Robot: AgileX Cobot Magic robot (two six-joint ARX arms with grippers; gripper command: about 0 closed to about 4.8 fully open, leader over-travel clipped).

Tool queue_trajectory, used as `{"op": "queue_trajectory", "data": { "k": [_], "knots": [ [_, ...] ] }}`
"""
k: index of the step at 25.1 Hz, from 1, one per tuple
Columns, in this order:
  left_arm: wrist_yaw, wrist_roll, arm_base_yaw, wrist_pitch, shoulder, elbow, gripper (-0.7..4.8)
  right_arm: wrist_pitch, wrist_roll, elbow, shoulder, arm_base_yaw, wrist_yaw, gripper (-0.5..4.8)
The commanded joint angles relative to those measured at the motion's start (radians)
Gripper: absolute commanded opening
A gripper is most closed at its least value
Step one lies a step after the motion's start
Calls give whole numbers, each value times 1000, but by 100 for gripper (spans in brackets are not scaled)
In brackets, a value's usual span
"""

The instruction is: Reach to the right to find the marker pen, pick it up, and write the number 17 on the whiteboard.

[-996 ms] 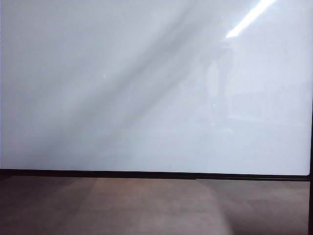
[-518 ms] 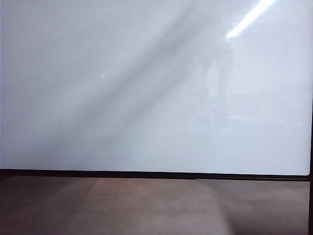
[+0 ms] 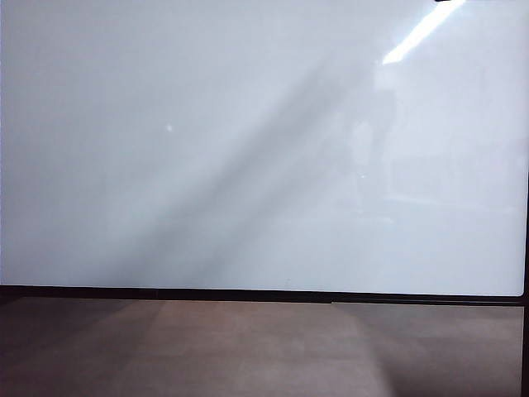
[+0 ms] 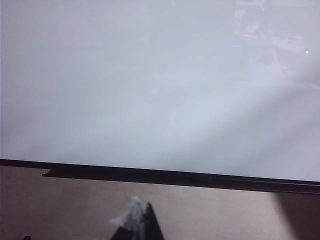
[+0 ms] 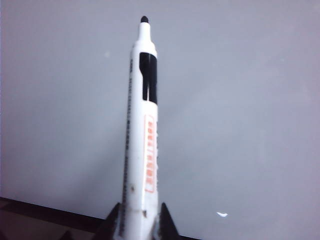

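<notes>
Right tool closed on the marker pen, whose uncapped black tip is pointed at the whiteboard; left tool seen only as a dark tip above the brown worktop, its state indeterminable

soft, hazy | glare streak on whiteboard | diagonal shadow band

Honestly we can't pin the room down much. What we get is a big glossy whiteboard in a thin black frame lying on a matte brown-grey surface, with a ceiling light strip mirrored at the upper right of the frame. We'd call that an office, classroom or lab-type indoor space.
</notes>
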Motion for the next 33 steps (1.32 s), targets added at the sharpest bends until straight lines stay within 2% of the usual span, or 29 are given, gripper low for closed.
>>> {"op": "queue_trajectory", "data": {
  "k": [1, 6, 13, 16, 21, 24, 28, 31, 33],
  "knots": [
    [4, 2, 1, 11, 1, 1, -5, 24, -3, -41, -53, 2, 29, -4],
    [4, 2, 1, 11, 1, 1, -5, 33, 13, -166, -143, 2, 27, -4],
    [4, 2, 1, 11, 1, 1, -5, -14, 21, -175, -169, 2, -5, -1],
    [4, 2, 1, 11, 1, 1, -5, -3, -139, -174, -171, 0, 27, -1],
    [4, 2, 1, 11, 1, 1, -5, -6, -145, -175, -175, -2, 47, -1],
    [3, 2, 1, 11, 1, 1, -5, -121, -160, -202, -266, -92, 55, -1],
    [0, 2, 0, 11, 1, 1, -5, -142, -159, -362, -511, -268, 50, -1],
    [0, 2, 1, 11, 1, 1, -5, -184, -153, -468, -726, -404, -25, -1],
    [0, 2, 1, 11, 1, 1, -5, -205, -153, -511, -814, -456, -62, -1]
  ]
}}
